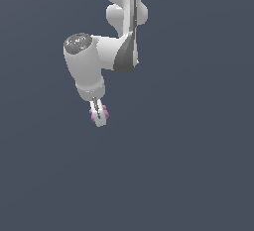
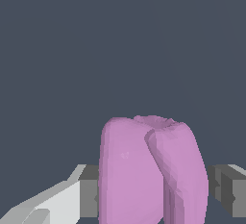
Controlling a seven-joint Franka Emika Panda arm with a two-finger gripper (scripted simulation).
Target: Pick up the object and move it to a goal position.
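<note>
Risk here is slipping: the tool [image 1: 98,115] is clamped on the small pink object [image 1: 93,116], which sits between its 2 fingers [image 2: 81,196]. The lumpy shape gives little contact, so fast motion may drop it.

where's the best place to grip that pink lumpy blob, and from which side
Across its flatter flanks, as the end effector now has it: a finger on either side of the pink blob, approached from the rounded, ridged end. The broad sides offer the pads more contact than the lumpy ridge would.
</note>
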